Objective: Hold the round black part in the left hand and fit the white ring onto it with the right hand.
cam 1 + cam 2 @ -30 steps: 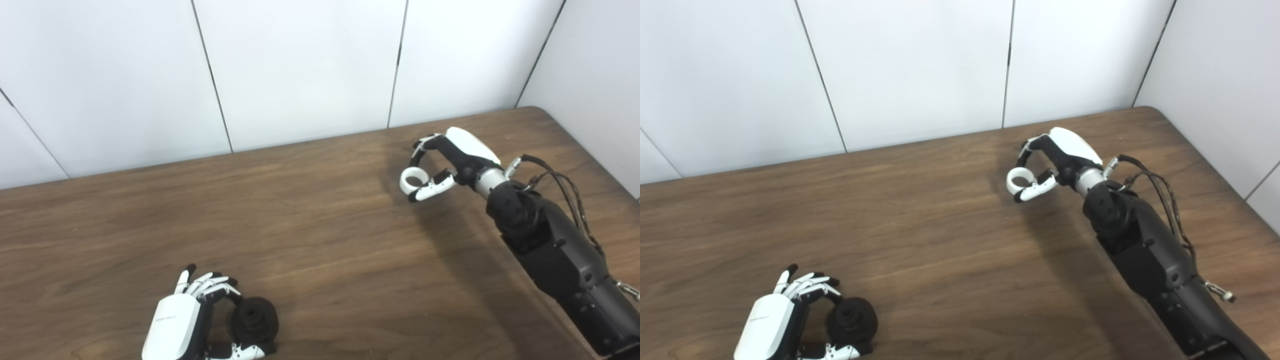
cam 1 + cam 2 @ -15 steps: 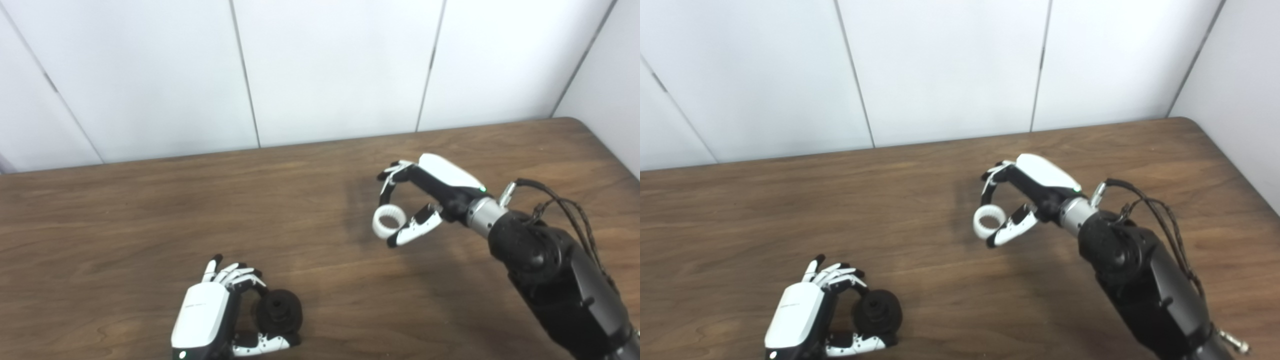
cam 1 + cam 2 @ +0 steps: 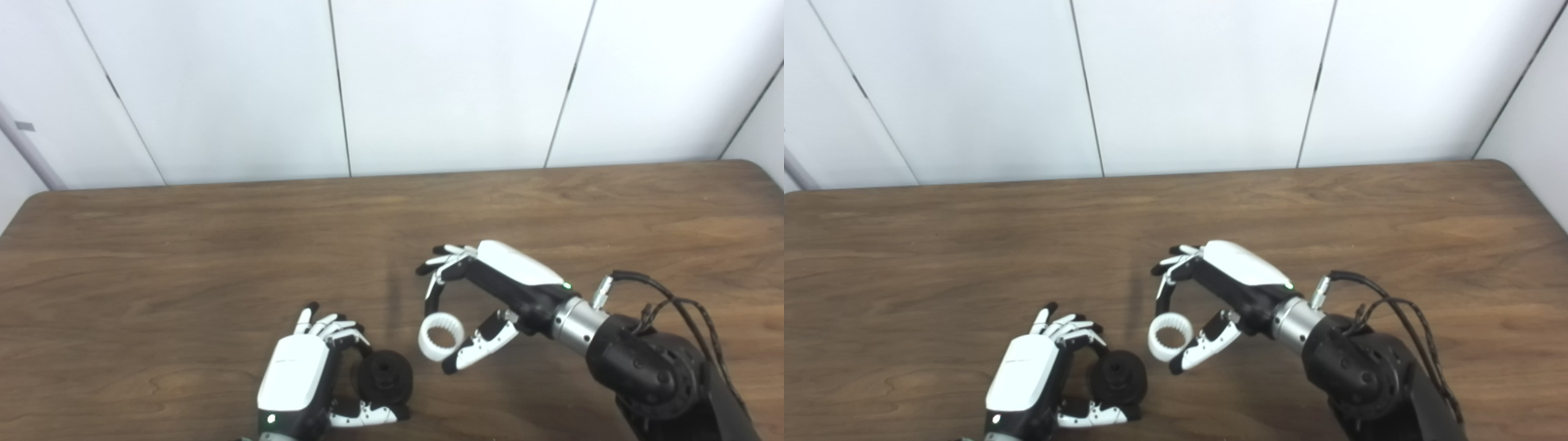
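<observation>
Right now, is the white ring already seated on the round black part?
No: the white ring is pinched in the right hand, clear of the round black part held by the left hand.

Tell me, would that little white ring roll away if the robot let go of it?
Probably. The white ring is round and open through the middle, so dropped on edge it would likely roll across the smooth wooden table. It keeps its shape pinched in the right hand, so it seems stiff, and looks light.
</observation>
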`<state>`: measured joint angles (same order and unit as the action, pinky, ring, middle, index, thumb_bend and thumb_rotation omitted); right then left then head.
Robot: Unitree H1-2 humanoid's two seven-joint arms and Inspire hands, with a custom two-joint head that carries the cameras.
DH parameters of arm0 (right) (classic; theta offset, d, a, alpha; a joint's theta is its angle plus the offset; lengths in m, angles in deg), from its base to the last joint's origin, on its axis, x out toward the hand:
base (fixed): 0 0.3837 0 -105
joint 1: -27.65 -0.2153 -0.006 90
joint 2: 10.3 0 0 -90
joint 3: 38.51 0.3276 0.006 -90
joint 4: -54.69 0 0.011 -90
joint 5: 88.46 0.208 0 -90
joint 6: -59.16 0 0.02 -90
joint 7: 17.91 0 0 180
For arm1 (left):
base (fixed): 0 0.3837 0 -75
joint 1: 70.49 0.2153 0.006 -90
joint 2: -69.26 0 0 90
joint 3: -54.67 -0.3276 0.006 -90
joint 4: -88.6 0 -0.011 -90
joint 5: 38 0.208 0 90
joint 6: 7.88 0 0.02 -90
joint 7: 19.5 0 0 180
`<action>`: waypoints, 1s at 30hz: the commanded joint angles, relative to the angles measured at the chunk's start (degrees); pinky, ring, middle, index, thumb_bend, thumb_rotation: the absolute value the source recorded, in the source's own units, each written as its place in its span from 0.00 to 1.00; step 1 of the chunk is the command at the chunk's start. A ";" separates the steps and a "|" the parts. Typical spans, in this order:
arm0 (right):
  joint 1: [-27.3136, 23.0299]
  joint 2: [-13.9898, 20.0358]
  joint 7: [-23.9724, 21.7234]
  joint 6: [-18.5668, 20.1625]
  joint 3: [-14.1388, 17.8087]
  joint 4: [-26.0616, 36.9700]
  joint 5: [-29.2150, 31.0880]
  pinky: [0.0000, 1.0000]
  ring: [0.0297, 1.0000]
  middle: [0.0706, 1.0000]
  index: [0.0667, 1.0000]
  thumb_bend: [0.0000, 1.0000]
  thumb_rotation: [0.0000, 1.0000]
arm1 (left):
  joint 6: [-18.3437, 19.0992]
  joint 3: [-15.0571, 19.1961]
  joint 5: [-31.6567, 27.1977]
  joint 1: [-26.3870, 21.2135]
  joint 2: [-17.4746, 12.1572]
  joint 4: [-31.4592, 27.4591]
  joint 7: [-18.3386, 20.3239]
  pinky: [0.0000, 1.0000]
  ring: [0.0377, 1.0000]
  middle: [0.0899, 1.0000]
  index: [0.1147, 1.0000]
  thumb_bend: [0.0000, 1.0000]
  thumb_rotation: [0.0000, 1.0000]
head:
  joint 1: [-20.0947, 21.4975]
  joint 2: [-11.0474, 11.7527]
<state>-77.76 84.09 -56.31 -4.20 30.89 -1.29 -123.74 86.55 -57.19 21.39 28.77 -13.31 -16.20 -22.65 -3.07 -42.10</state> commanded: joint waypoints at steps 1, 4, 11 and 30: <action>-1.20 -0.66 0.48 -1.29 -0.56 2.12 0.25 1.00 0.97 0.83 0.45 0.52 0.13 | 0.68 -0.96 1.26 0.09 0.44 -0.55 1.62 1.00 0.84 0.72 0.42 0.52 0.05 | -0.33 -0.15; -1.00 -1.36 0.39 -1.35 -1.51 2.10 0.44 1.00 0.97 0.83 0.45 0.52 0.13 | 1.19 -1.22 1.43 0.00 0.99 -0.52 1.60 1.00 0.84 0.72 0.42 0.52 0.05 | -0.87 -0.41; -0.86 -2.65 0.64 -1.29 -2.92 1.61 0.43 1.00 0.98 0.83 0.45 0.52 0.13 | 1.97 -1.84 2.42 -0.24 1.69 -0.55 1.43 1.00 0.84 0.72 0.42 0.52 0.05 | -1.49 -0.99; -1.73 -3.41 1.83 -2.39 -2.76 -0.83 0.29 1.00 0.99 0.84 0.45 0.52 0.13 | 3.46 -2.37 3.82 -0.47 2.09 -2.60 3.68 1.00 0.85 0.72 0.42 0.52 0.05 | -1.89 -4.76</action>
<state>-77.47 81.09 -56.24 -4.70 27.32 -2.65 -123.76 90.12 -59.11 24.73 28.48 -11.36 -17.74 -20.11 -4.92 -46.84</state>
